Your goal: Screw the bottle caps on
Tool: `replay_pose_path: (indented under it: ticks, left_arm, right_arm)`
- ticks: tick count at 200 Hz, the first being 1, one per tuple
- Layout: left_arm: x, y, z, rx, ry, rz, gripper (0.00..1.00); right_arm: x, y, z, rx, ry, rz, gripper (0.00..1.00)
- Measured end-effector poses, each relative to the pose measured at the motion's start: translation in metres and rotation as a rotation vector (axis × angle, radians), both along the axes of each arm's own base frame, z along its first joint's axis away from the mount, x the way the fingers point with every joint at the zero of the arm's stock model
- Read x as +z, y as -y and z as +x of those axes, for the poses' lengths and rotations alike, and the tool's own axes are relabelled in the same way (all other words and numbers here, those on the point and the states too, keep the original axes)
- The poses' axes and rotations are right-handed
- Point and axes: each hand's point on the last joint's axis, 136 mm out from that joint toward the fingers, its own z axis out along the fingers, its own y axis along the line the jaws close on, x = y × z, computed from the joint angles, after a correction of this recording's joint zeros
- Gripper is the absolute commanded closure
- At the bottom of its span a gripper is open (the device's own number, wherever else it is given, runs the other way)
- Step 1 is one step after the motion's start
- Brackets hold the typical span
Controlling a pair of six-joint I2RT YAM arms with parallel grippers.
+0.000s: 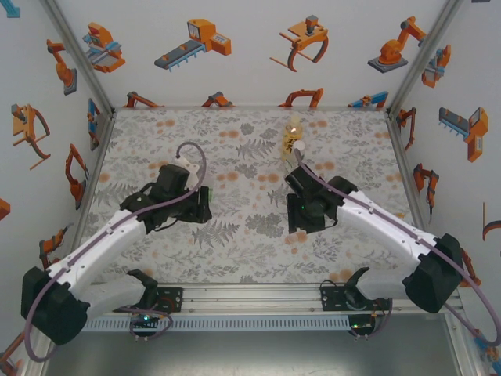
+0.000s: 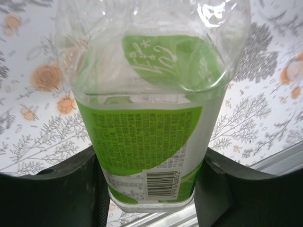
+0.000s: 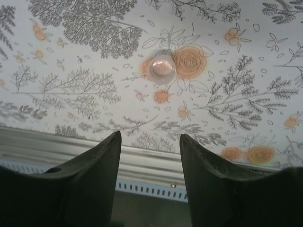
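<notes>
- Currently left claw (image 2: 149, 172) is clamped on green bottle (image 2: 147, 123) – fingers press both sides of the label low down, barcode end nearest the wrist.
- Top view puts that claw left of the table's (image 1: 235, 262) middle, so the bottle is there too, off toward the left edge.
- Right claw (image 3: 149, 137) is part-spread and holds nothing, with a bare gap between the fingers. It hangs over the table right of middle.
- Cap (image 3: 162, 68) lies alone on the floral cloth ahead of the right claw, apart from it, on an orange flower.
- Amber bottle (image 1: 293, 137) stands near the far edge, just beyond the right claw, untouched.
- Risk: cap is tiny and low – fingers could pinch cloth or flick it away if they come down off-centre.
- Risk: pale cap on a busy print is easy to misjudge.
- Risk: green bottle has thin walls, so a hard squeeze could dent it. A loose squeeze could let it spin under twisting.
- Risk: its neck is out of sight, so I cannot tell whether the mouth is open. A tilted cap could cross-thread.
- Contents: green bottle looks empty and see-through, with no liquid line.
- Amber bottle is too small to tell liquid from tint.
</notes>
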Motion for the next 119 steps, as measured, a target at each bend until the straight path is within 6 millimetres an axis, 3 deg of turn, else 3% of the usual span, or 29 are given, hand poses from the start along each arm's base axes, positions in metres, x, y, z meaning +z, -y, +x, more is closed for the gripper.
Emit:
replay_pose_path:
  ticks: [54, 119]
  left_arm:
    - [0.045, -0.007, 0.0, -0.019, 0.151, -0.06, 1.0]
    - [0.054, -0.008, -0.001, -0.019, 0.185, -0.085, 1.0]
  right_arm:
    - [-0.033, -0.017, 0.018, -0.044, 0.008, 0.027, 0.49]
    - [-0.064, -0.009, 0.013, -0.075, 0.0, 0.015, 0.5]
